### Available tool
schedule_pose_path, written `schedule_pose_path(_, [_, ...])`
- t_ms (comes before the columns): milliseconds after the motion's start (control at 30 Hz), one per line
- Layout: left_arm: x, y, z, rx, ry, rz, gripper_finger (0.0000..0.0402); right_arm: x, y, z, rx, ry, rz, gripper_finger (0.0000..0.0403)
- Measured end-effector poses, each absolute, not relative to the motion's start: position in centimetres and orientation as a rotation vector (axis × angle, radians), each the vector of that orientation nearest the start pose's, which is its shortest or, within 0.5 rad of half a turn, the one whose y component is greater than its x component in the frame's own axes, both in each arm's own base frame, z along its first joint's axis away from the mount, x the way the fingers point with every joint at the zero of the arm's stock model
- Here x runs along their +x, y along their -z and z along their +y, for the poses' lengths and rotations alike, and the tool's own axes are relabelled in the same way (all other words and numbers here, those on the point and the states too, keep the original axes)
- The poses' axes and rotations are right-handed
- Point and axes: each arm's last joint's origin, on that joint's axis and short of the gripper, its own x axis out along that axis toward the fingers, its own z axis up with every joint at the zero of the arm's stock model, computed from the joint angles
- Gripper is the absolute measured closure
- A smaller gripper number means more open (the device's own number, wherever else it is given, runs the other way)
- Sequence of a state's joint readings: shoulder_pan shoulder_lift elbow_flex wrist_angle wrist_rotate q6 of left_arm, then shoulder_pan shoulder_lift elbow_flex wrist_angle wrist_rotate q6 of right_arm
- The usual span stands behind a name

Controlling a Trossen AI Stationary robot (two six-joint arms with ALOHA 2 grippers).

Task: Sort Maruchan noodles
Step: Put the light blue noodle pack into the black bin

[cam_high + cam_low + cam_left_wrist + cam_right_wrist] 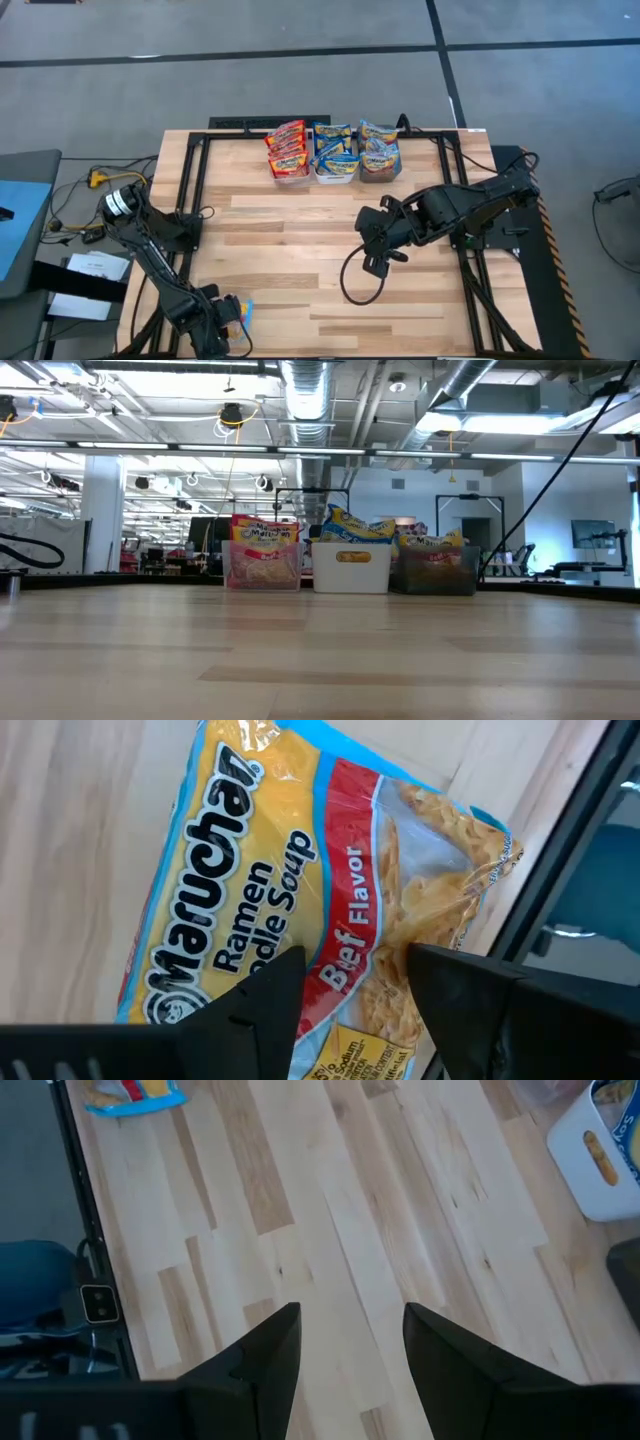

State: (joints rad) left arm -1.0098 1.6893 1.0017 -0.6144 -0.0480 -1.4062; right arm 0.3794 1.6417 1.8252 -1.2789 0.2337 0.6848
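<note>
**One pkt still outside bins**

We see left gripper (345,990), jaws apart, holding nothing, over a lone blue-yellow Maruchan packet (300,870) at the table (300,250) edge, well apart from the bins (332,165). Right gripper (378,262) spread, empty, nearer the bins holding the other packets (350,530).

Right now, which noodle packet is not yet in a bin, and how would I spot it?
Find the wooden table and its near left corner. Under the left tool lies a lone blue-edged Maruchan beef packet, flat on the wood, far from the three filled bins.
</note>
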Motion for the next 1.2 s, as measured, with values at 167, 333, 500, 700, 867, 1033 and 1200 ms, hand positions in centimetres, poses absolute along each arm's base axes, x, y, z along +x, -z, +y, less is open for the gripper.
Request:
schedule_pose_path(167, [16.4, -15.8, -25.3, -0.455, -0.138, 1.368, 0.025, 29.3, -38.5, 10.9, 0.332, 0.252, 1.023, 0.02])
schedule_pose_path(333, [17.2, -15.7, -25.0, -0.413, -0.109, 1.326, 0.0315, 29.4, -38.5, 10.7, 0.338, 0.261, 1.02, 0.02])
schedule_pose_path(500, [18.2, -15.6, -24.4, -0.366, -0.095, 1.28, 0.0389, 29.6, -38.5, 10.1, 0.363, 0.289, 1.015, 0.02])
schedule_pose_path(700, [19.8, -15.6, -23.3, -0.305, -0.072, 1.251, 0.04, 29.8, -38.5, 9.2, 0.409, 0.339, 1.013, 0.02])
schedule_pose_path(867, [22.1, -15.6, -21.6, -0.27, -0.046, 1.212, 0.0401, 29.6, -38.3, 8.4, 0.393, 0.372, 1.051, 0.02])
schedule_pose_path(1033, [24.7, -15.8, -19.6, -0.236, -0.013, 1.153, 0.0401, 29.2, -38.0, 7.5, 0.353, 0.404, 1.114, 0.02])
schedule_pose_path(1200, [27.1, -16.0, -17.2, -0.219, 0.02, 1.11, 0.0401, 28.6, -37.8, 6.6, 0.29, 0.43, 1.2, 0.02])
